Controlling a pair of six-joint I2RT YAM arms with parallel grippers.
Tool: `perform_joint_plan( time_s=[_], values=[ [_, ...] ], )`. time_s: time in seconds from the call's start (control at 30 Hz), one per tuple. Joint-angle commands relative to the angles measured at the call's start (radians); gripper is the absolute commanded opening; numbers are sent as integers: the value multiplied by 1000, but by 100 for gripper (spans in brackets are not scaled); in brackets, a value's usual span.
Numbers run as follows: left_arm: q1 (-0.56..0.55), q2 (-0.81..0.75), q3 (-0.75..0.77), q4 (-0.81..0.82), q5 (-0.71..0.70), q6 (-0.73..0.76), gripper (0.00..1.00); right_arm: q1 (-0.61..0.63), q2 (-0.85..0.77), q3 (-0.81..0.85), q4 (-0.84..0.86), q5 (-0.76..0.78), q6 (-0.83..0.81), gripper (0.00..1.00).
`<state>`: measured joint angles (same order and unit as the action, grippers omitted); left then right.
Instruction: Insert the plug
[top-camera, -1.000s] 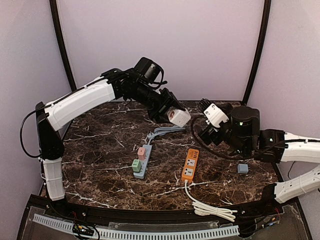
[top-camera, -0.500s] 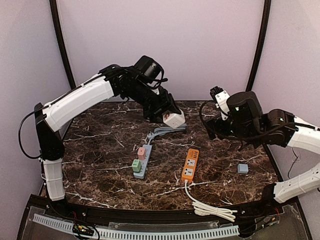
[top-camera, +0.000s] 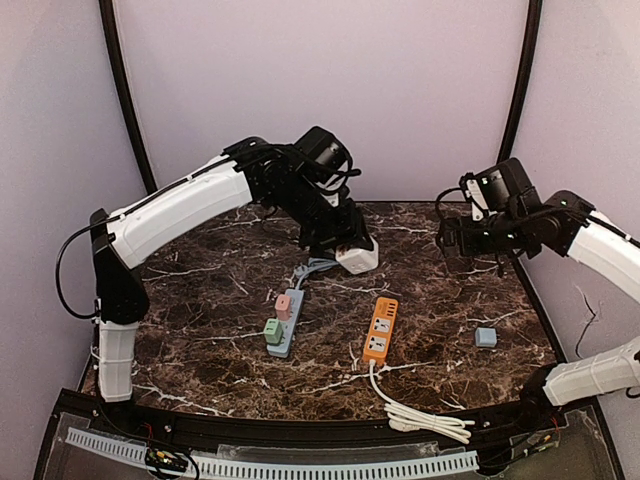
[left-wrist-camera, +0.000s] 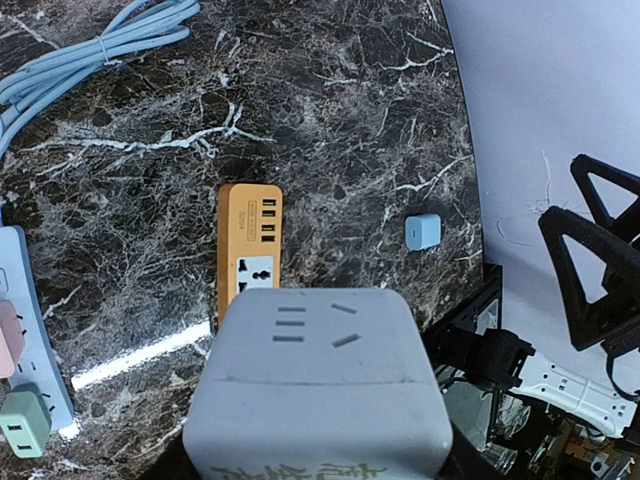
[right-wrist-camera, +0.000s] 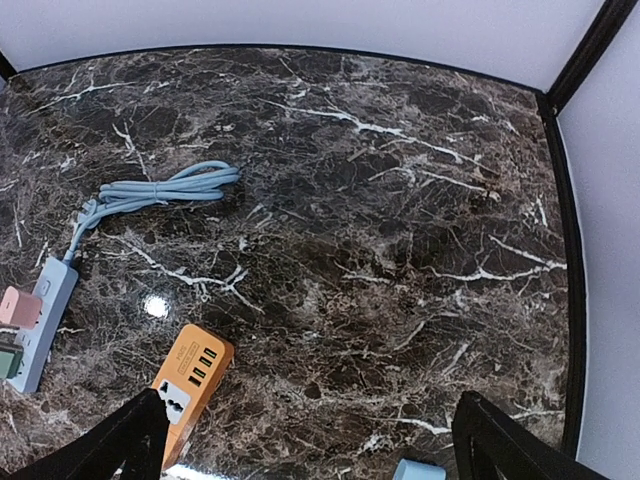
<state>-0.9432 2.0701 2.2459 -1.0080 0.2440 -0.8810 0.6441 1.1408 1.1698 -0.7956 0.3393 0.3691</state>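
A: Top external view: we see the left claw (top-camera: 352, 252) pinching the white adapter cube (top-camera: 357, 257), now lower and nearer the tabletop (top-camera: 200, 300) than a second ago, above the far end of the coiled blue cable (top-camera: 325, 263). The right claw (top-camera: 452, 243) has withdrawn toward the right wall, leaving the centre free.

B: We read that as a hand-over of the workspace: the left arm alone carries the plug. In the left wrist view the cube (left-wrist-camera: 315, 385) fills the foreground, and the orange power strip (left-wrist-camera: 250, 250) lies directly beyond it, its universal socket unoccupied.

A: And the right claw?

B: Its fingers (right-wrist-camera: 110, 445) stand spread with nothing between them.

A: Elsewhere we note the blue power strip (top-camera: 283, 322) bearing a pink plug (top-camera: 284, 305) and a green plug (top-camera: 272, 330), and a small blue adapter (top-camera: 485, 337) well apart at right.

B: Dark veined marble, glossy with lamp glare; plain lilac walls, black frame posts
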Motion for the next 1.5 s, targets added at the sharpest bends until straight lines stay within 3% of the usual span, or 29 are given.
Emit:
perform_joint_plan(
  time_s=[0.0, 0.57, 1.47],
  values=[
    [-23, 24, 51, -68, -33, 70, 1, -66, -16, -39, -48, -109, 51, 99],
    [-57, 196, 133, -65, -2, 159, 1, -110, -35, -119, -81, -161, 104, 99],
    [-111, 358, 196, -121, -45, 143, 1, -111, -41, -173, -122, -171, 121, 99]
  ],
)
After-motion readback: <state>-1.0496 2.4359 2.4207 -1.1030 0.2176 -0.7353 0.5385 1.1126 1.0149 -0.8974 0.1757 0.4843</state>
